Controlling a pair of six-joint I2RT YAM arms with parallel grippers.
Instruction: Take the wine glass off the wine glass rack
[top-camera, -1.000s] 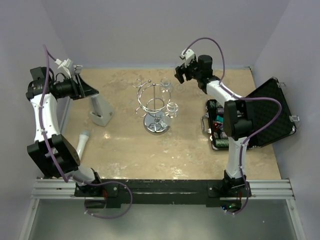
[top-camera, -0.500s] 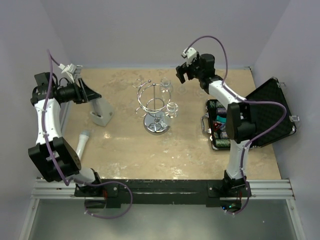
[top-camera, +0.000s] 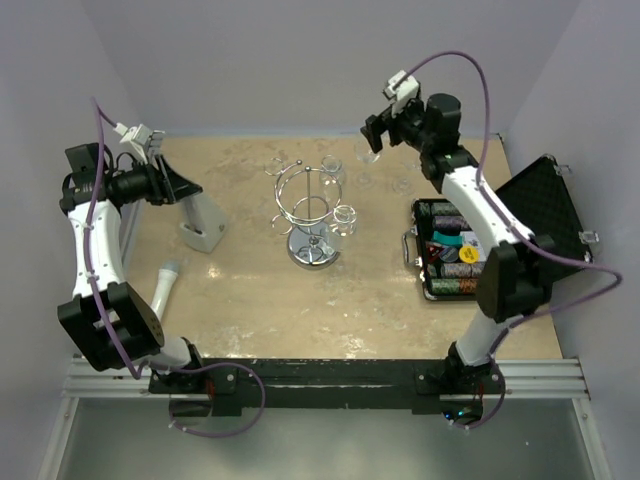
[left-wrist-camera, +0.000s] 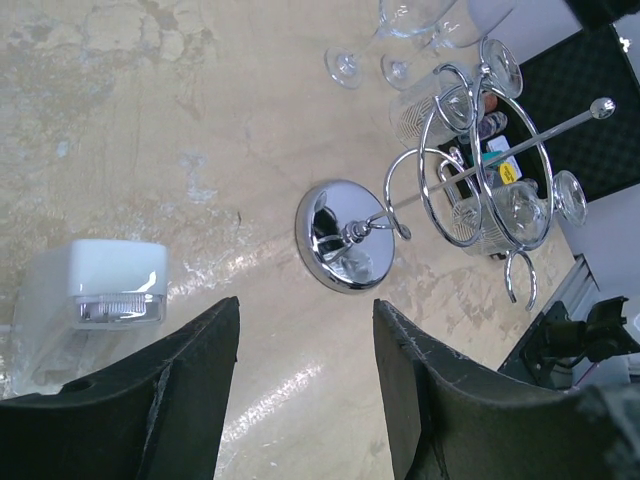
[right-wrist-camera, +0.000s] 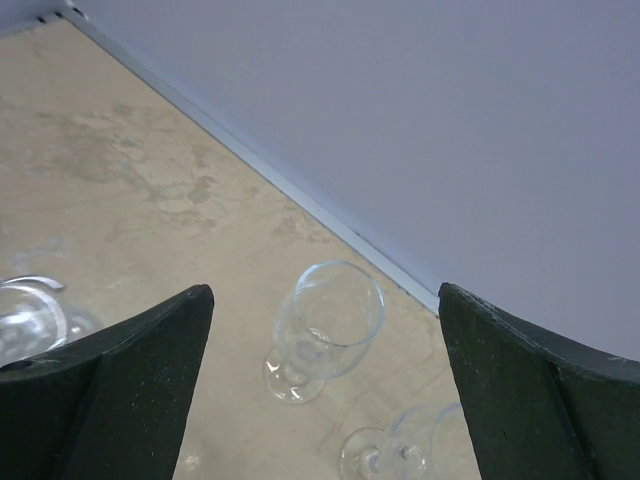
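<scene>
The chrome wine glass rack (top-camera: 314, 212) stands mid-table on its round disc base (left-wrist-camera: 347, 235). Clear wine glasses hang from its hooks, one on its right side (top-camera: 346, 217) and others in the left wrist view (left-wrist-camera: 502, 213). My right gripper (top-camera: 371, 133) is open and empty, raised over the table's back edge. Below it a clear wine glass (right-wrist-camera: 325, 328) stands upright on the table, with another (right-wrist-camera: 410, 452) beside it. My left gripper (top-camera: 186, 184) is open and empty at the far left, pointing at the rack from a distance (left-wrist-camera: 305, 310).
An open black case (top-camera: 530, 225) of poker chips lies at the right. A white box-shaped object (top-camera: 201, 226) stands left of the rack, with a white-grey cylinder (top-camera: 165, 282) nearer the front. The back wall is close behind the standing glasses.
My right arm has risen and swung back to the right, away from the standing glasses, uncovering the case. My left arm has barely moved.
</scene>
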